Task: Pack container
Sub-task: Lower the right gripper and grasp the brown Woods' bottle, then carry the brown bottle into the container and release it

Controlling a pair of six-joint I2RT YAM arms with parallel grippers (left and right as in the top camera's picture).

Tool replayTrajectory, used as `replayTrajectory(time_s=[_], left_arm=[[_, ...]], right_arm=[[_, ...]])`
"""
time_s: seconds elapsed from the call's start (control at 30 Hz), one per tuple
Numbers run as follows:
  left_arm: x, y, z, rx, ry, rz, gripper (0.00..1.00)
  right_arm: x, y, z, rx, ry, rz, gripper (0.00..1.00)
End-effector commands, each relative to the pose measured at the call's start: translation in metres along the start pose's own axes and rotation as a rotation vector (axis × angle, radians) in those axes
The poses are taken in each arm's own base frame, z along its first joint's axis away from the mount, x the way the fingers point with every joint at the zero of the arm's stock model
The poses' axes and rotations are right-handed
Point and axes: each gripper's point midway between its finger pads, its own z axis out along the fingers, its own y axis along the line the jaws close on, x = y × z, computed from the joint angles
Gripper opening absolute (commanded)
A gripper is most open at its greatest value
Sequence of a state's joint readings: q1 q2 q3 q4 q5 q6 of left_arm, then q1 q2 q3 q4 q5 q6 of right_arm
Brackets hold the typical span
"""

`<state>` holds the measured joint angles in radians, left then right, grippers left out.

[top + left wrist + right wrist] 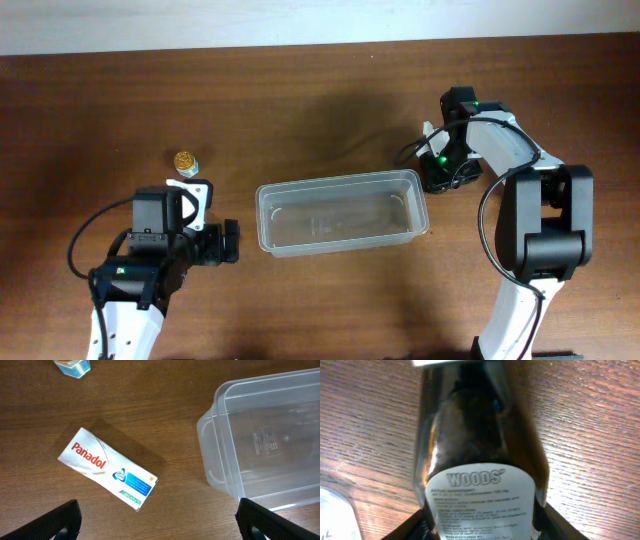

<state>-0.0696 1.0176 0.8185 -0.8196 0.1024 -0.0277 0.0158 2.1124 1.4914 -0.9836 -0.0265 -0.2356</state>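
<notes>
The clear plastic container stands empty at the table's middle. It also shows at the right of the left wrist view. My left gripper is open and empty just left of the container, its fingers spread wide above bare wood. A white Panadol box lies flat ahead of it. My right gripper is beside the container's far right corner. In the right wrist view its fingers press on both sides of a dark brown Woods' bottle that lies on the table.
A small bottle with a gold cap stands at the left, beyond the left arm; it also shows in the left wrist view. The container's corner shows at the bottom left of the right wrist view. A pale wall edge runs along the table's far side.
</notes>
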Motion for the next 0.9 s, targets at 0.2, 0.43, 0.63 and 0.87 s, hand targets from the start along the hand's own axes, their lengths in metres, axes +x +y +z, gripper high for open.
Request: replayTrajectory(time_s=[0.2,0.43,0.63,0.87], left_arm=[[-0.008,-0.002,-0.004,0.014,-0.023,-0.014,0.99],[-0.008,-0.002,-0.004,0.014,-0.022,-0.014,0.99],[-0.008,-0.002,-0.004,0.015,-0.022,-0.013,0.99],[-0.008,-0.002,-0.004,0.014,-0.023,-0.014,0.99]], right_arm=[[-0.003,0.004,0.004,-0.019,0.013,0.027,0.41],[-0.016,0.002,-0.030,-0.001,-0.055,0.024,0.33],[-0.023,0.001,-0.083,0.019,-0.146,0.029,0.30],[-0.003,0.015,-0.177,0.037,-0.308,0.031,0.29]])
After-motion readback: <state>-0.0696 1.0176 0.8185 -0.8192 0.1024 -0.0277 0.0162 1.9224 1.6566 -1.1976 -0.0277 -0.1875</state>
